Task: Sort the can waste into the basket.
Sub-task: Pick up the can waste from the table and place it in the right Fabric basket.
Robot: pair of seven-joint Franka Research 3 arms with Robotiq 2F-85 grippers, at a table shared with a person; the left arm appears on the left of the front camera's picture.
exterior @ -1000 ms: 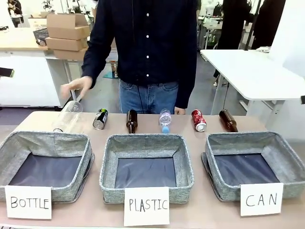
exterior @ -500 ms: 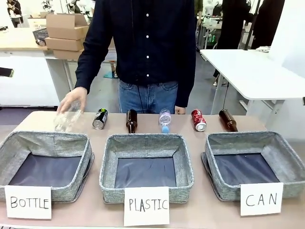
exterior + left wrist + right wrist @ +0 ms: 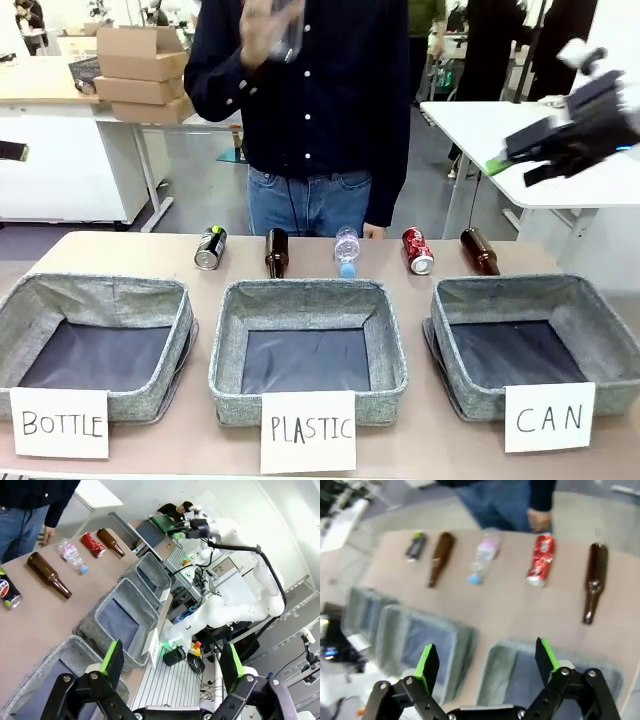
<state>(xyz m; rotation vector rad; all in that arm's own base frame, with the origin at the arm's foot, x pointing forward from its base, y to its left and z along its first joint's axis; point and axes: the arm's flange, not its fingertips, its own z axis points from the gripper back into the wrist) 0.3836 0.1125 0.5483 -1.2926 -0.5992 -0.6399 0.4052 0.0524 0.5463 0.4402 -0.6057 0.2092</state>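
So, the rt gripper (image 3: 518, 162) hangs blurred in the upper right of the front view, well above the table (image 3: 420, 300). Its jaws are wide & empty; in its own wrist view nothing sits btwn the green pads. The left gripper (image 3: 171, 657), at the bottom of the left wrist view, is likewise spread wide w/ nothing in it.

The red can (image 3: 417, 250) lies on its side at centre right of the front view, silver end toward the baskets. It's just beyond the far rim of the CAN basket (image 3: 600, 330), btwn a plastic bottle (image 3: 346, 250) & a brown bottle (image 3: 479, 251). The black can (image 3: 209, 248) lies centre left, near the BOTTLE basket (image 3: 185, 320) & well apart from the CAN basket.

Items lie in one spaced row, prob. so the jaws can fit around each one. The CAN basket floor is bare, so neither can is sorted yet. The person's hand (image 3: 265, 28), top centre, holds sth clear & blurred, up off the table.

The red can looks like the likely first pick, as it's on the rt arm's side. It's dented & round, so it could roll or slip if gripped off-centre.
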